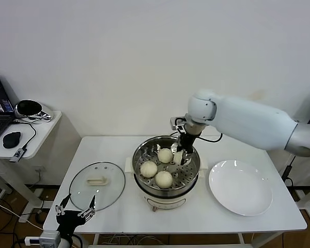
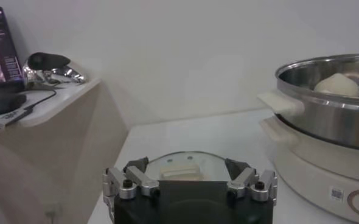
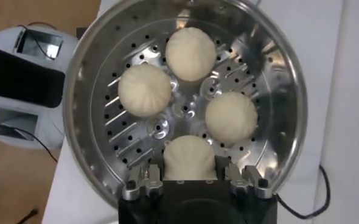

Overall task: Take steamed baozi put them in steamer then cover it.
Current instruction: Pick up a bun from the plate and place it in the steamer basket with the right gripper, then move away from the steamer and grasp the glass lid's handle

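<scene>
Glass lid lies flat on the table's near left corner, set aside for covering; just before it the left gripper waits with jaws spread, empty. Beyond, the steel steamer holds three buns, while the right gripper, clamped around the fourth bun, reaches into the far side, apparently to seat it. Farther right sits a bare white plate.
</scene>
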